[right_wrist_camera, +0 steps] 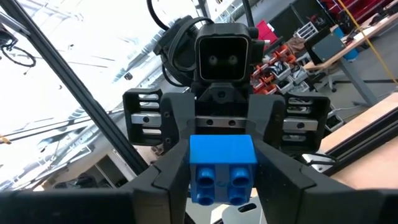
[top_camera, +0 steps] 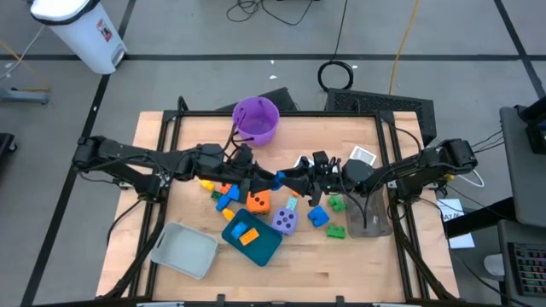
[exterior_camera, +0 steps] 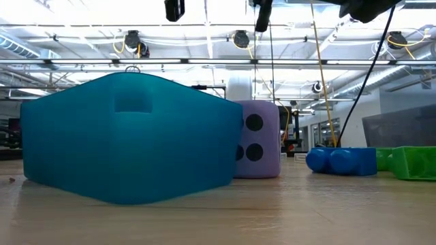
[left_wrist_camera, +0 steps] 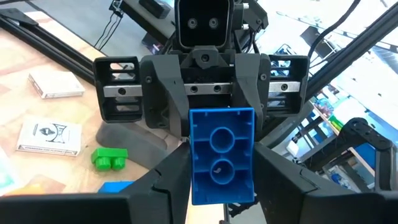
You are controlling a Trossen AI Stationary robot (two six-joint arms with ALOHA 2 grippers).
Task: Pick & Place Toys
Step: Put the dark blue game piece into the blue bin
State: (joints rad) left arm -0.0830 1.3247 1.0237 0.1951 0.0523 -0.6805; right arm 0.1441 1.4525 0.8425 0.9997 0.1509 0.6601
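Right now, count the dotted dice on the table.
2: orange die mid-table, just below the arms; purple die beside the teal tray. The arms may hide more.

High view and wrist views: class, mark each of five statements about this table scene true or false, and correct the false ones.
1. The purple bucket stands upright on the table. True.
2. The teal tray is empty. False: an orange brick lies in it.
3. The left tool holds a blue brick. True.
4. The purple die lies inside the grey tray. False: it sits on the table, beside the teal tray.
5. The two tools wait at opposite table edges. False: the right tool faces the left tool over the middle of the table.
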